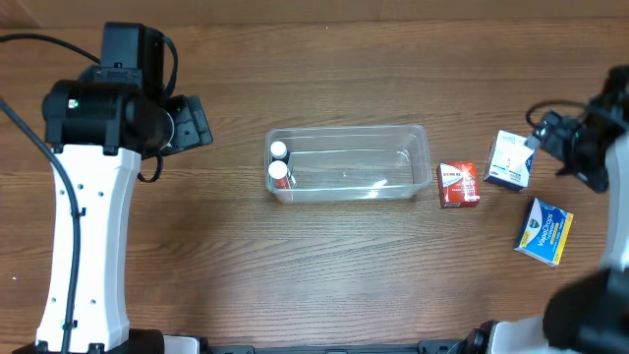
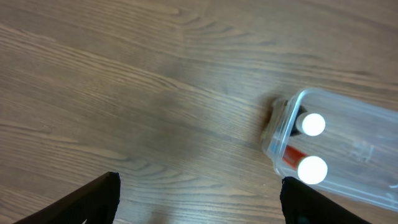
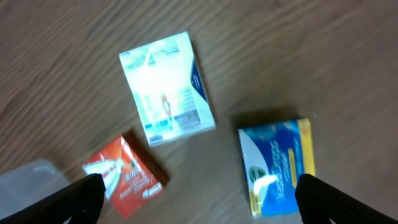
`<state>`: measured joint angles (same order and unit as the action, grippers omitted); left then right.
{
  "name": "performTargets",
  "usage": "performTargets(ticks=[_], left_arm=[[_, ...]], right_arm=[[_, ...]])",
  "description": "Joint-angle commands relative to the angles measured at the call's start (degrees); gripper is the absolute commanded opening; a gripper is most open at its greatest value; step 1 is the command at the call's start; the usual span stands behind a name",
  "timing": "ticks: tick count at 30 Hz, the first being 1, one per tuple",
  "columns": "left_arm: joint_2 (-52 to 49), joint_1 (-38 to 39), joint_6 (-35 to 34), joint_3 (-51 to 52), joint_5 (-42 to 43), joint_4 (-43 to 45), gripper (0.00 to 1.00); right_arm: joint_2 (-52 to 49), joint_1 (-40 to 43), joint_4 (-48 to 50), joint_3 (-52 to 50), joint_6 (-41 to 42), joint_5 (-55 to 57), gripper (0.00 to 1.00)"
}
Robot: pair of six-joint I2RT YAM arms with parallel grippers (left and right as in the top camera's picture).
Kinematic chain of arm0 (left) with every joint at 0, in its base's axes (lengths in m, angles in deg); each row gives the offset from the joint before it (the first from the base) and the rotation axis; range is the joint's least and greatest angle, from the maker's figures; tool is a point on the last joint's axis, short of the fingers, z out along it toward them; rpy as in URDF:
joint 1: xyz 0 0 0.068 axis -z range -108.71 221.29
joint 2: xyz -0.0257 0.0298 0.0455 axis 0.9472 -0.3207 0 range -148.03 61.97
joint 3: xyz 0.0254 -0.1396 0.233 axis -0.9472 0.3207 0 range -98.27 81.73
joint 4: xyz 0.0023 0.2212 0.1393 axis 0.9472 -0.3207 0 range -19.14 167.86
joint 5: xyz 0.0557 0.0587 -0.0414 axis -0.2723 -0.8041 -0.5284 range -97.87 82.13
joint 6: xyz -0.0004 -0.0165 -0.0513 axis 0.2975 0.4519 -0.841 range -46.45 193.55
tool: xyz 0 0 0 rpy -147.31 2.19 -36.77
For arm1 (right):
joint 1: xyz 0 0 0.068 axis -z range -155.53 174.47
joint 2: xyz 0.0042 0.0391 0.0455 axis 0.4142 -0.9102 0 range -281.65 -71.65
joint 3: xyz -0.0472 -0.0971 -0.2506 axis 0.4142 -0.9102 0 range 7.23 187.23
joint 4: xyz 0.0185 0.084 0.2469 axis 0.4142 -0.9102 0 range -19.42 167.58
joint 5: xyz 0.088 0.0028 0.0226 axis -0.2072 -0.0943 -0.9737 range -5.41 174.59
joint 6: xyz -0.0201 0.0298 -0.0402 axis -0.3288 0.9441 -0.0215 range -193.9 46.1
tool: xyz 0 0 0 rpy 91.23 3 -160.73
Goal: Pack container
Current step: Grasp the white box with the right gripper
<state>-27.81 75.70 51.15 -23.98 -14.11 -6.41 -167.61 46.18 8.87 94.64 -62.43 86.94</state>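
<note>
The clear plastic container (image 1: 393, 162) sits mid-table with two white-capped bottles (image 1: 279, 163) at its left end; it also shows in the left wrist view (image 2: 348, 137) with the bottles (image 2: 311, 146). My left gripper (image 2: 199, 205) is open and empty over bare wood left of the container. My right gripper (image 3: 196, 202) is open and empty above three boxes: a red box (image 1: 458, 184) (image 3: 127, 174), a white and blue box (image 1: 508, 159) (image 3: 166, 87), and a blue and yellow box (image 1: 544, 230) (image 3: 277, 163).
The wooden table (image 1: 324, 265) runs under everything. The left arm's white body (image 1: 84, 246) stands at the left, the right arm's dark body (image 1: 600, 138) at the right edge.
</note>
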Motion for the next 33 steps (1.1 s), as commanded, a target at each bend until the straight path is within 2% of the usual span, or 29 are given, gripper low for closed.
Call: performTargets(ticks=[1, 12, 33], left_arm=[[0.2, 0.1, -0.9, 1.6, 0.1, 0.7, 0.84], [0.2, 0.1, -0.3, 1.8, 0.0, 2.0, 0.85], [0.2, 0.1, 0.1, 1.8, -0.2, 3.1, 0.85]], right_arm=[[-8.3, 0.0, -0.5, 7.2, -6.0, -3.1, 1.0], [-21.0, -2.2, 3.1, 7.5, -12.0, -3.1, 1.0], [-28.9, -4.4, 5.9, 6.8, -13.4, -0.3, 1.0]])
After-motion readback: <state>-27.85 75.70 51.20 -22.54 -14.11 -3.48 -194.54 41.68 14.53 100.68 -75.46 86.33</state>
